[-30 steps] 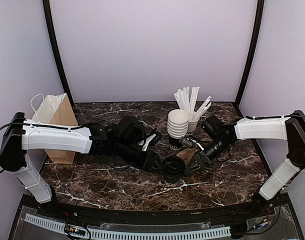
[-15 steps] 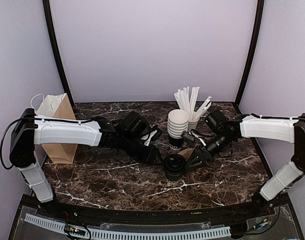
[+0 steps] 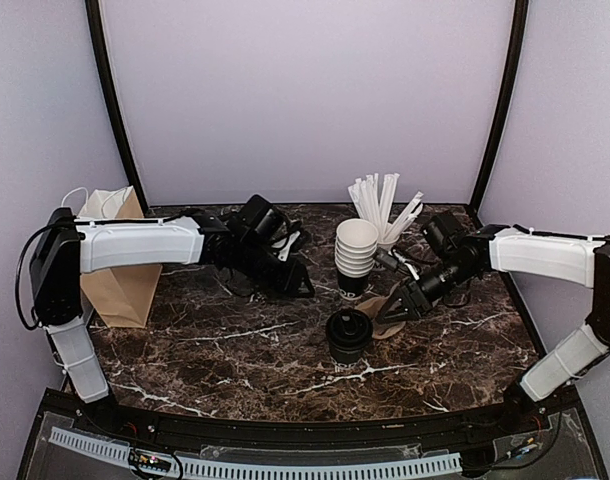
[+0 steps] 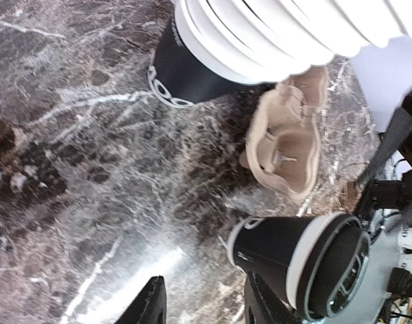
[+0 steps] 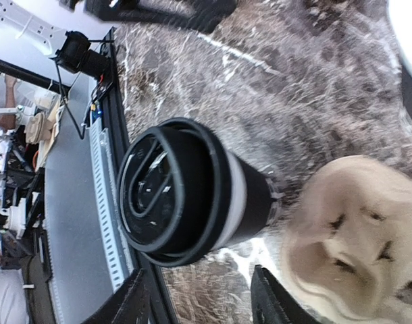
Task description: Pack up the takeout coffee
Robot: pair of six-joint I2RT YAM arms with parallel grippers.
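Observation:
The takeout coffee [image 3: 348, 334], a small black cup with a black lid, stands upright and free on the marble table [image 3: 235, 370]. My left gripper [image 3: 301, 287] hangs open to its upper left, well apart from it. In the left wrist view the coffee [image 4: 297, 262] lies just right of the empty open gripper [image 4: 202, 307]. My right gripper [image 3: 391, 313] is open just right of the cup, not touching it. Seen from the right wrist, the lidded coffee [image 5: 186, 192] sits ahead of the open gripper [image 5: 202, 300], nothing between the fingers.
A tan pulp cup carrier [image 3: 381, 304] lies right behind the coffee. A pile of lidless cups [image 3: 356, 250] and a white cup of straws [image 3: 383, 215] stand at the back. A brown paper bag [image 3: 117, 262] stands at the left edge under my left arm.
Both grippers have drawn back from the coffee: the left up and to the left, the right up and back, narrowing a little. The cup stays standing alone.

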